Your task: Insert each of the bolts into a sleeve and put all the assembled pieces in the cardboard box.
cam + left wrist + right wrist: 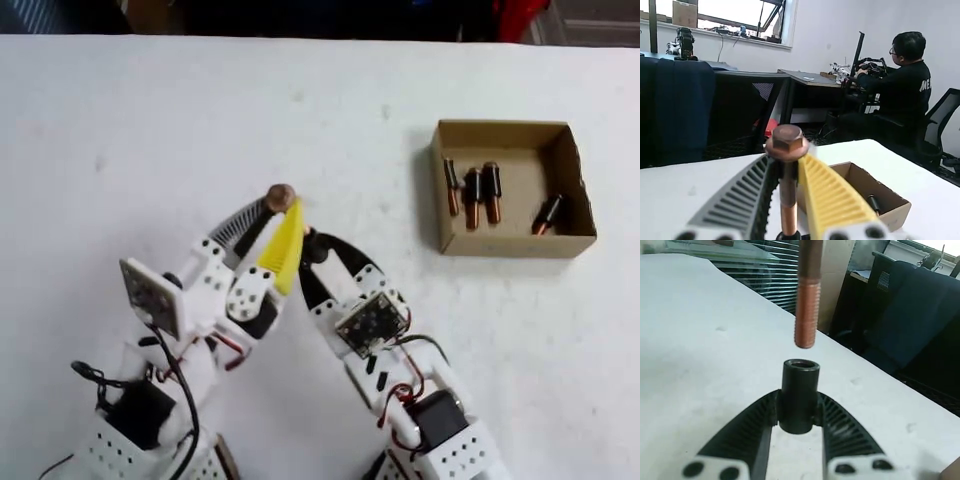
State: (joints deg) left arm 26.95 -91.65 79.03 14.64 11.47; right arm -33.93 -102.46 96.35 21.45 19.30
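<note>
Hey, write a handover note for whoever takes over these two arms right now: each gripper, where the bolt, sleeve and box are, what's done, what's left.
Left gripper: shut on a bolt, head up, shaft pointing down.
Right gripper: shut on a black sleeve, upright, mouth up.
The bolt's tip hangs above the sleeve's mouth, roughly in line, not yet in.
Done: four pieces lie in the cardboard box, apparently assembled.
Left: seat the bolt in the sleeve, then put that piece in the box.
</note>
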